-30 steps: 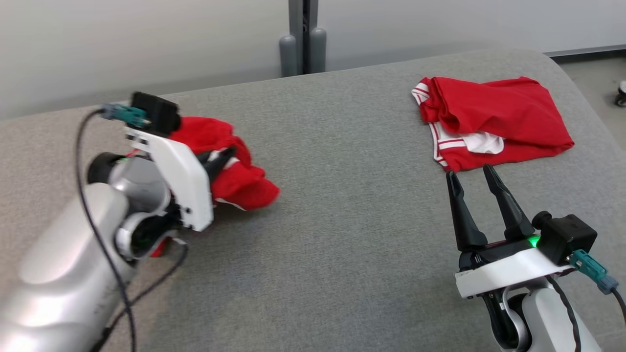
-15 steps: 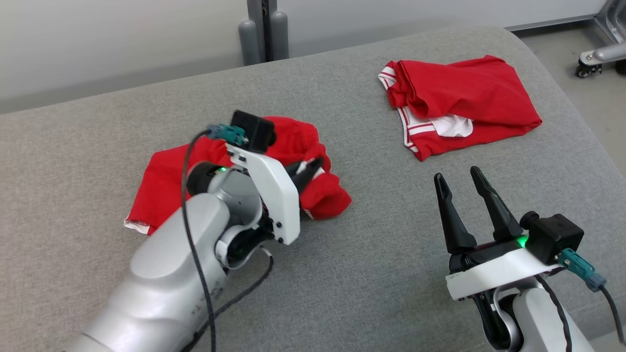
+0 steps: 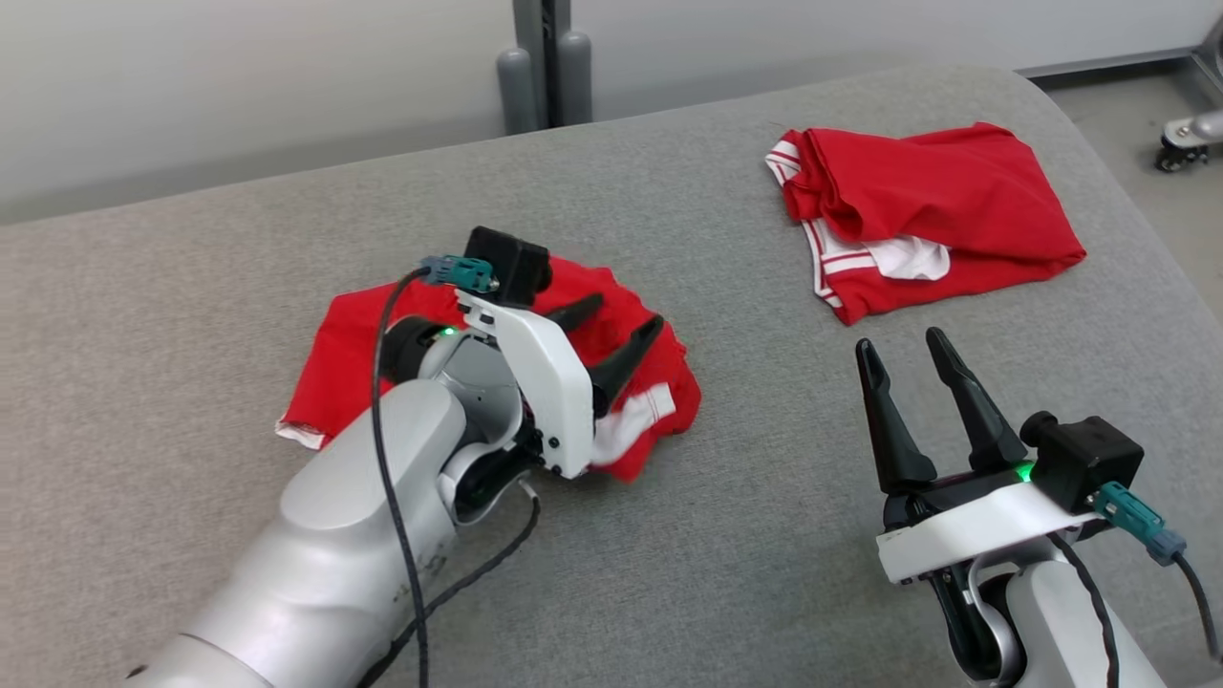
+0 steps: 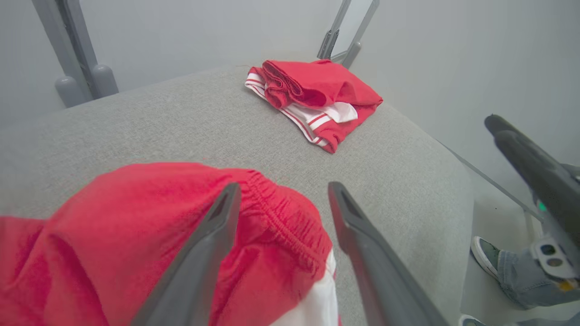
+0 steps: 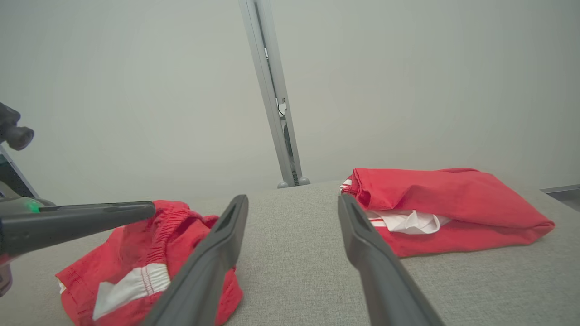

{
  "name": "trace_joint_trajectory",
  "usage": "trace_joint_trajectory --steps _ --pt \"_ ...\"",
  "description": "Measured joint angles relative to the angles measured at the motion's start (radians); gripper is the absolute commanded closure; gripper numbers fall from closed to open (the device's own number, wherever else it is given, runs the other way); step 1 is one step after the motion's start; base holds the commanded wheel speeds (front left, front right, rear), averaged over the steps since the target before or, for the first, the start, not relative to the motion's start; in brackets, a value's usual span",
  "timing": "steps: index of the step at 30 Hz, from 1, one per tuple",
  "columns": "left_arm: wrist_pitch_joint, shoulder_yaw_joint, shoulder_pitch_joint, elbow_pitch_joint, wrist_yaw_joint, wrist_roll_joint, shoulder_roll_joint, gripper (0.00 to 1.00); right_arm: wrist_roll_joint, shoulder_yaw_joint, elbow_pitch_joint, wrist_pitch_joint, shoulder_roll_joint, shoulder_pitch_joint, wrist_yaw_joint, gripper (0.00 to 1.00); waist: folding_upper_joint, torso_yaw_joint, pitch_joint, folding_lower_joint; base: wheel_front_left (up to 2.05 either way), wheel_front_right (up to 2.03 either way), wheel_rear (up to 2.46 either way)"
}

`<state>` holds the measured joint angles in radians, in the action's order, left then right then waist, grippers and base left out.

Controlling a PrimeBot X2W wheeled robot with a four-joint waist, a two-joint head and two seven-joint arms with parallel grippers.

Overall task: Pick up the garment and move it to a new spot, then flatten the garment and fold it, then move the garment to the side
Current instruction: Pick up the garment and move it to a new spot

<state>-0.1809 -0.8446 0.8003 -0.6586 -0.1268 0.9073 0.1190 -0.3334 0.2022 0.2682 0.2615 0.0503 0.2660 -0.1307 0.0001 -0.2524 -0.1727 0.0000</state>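
The garment (image 3: 339, 368) is a crumpled pair of red shorts with white trim, lying on the grey cushioned surface (image 3: 191, 248) at centre left. My left gripper (image 3: 628, 311) hovers just over its right part, open, with nothing between the fingers. In the left wrist view the garment (image 4: 113, 235) shows its elastic waistband under the spread left gripper (image 4: 284, 185). My right gripper (image 3: 899, 340) stands open at the lower right, apart from any cloth. The right wrist view shows the garment (image 5: 136, 267) left of the right gripper (image 5: 292, 199).
A second red garment (image 3: 932, 215) with white stripes lies folded at the far right of the surface, also in the wrist views (image 4: 317, 97) (image 5: 448, 208). A grey post (image 3: 540, 67) stands behind. A person's shoe (image 4: 485, 258) is on the floor past the right edge.
My left gripper has gone from shut on the red garment to open, and the garment now lies loose on the surface. The head camera has shifted. The right gripper stays open.
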Motion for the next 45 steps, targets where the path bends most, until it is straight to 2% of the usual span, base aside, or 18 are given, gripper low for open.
trace_joint_trajectory --steps 7,10,18,19,26,30,34,38,45 --pt "0.092 0.035 0.002 0.087 -0.002 -0.005 0.105 0.00 0.008 -0.029 -0.008 0.000 0.013 -0.012 0.000 0.00 0.0000 0.050 0.021 0.0000 0.00 0.00 0.00" --pt "0.149 0.060 -0.009 0.147 0.016 -0.023 0.155 0.00 0.008 -0.030 -0.014 0.000 0.016 -0.022 0.000 0.00 0.0000 0.072 0.029 0.0000 0.00 0.00 0.00" --pt "0.299 0.125 -0.146 0.311 0.124 -0.070 0.292 0.00 0.008 -0.026 -0.017 0.000 0.020 -0.043 0.000 0.00 0.0000 0.124 0.046 0.0000 0.00 0.00 0.00" --pt "0.342 0.142 -0.186 0.353 0.148 -0.077 0.322 0.00 0.008 -0.027 -0.017 0.000 0.022 -0.050 0.000 0.00 0.0000 0.134 0.050 0.0000 0.00 0.00 0.00" --pt "0.430 0.216 -0.338 0.462 0.234 -0.119 0.408 0.00 0.008 -0.031 -0.026 0.000 0.032 -0.059 0.000 0.00 0.0000 0.159 0.058 0.0000 0.00 0.00 0.00" --pt "0.442 0.280 -0.437 0.527 0.273 -0.160 0.423 0.00 0.007 -0.038 -0.029 0.000 0.039 -0.073 0.000 0.00 0.0000 0.171 0.064 0.0000 0.00 0.00 0.00" --pt "0.444 0.389 -0.552 0.614 0.295 -0.225 0.380 0.00 0.007 -0.044 -0.035 0.000 0.039 -0.085 0.000 0.00 0.0000 0.179 0.069 0.0000 0.00 0.00 0.00" --pt "0.444 0.488 -0.669 0.654 0.294 -0.279 0.322 0.00 0.000 -0.051 -0.042 0.000 0.037 -0.096 0.000 0.00 0.0000 0.183 0.077 0.0000 0.00 0.00 0.00" --pt "0.444 0.640 -0.798 0.658 0.248 -0.361 0.238 0.00 0.001 -0.078 -0.074 0.000 0.026 -0.121 0.000 0.00 0.0000 0.185 0.088 0.0000 0.00 0.00 0.00"
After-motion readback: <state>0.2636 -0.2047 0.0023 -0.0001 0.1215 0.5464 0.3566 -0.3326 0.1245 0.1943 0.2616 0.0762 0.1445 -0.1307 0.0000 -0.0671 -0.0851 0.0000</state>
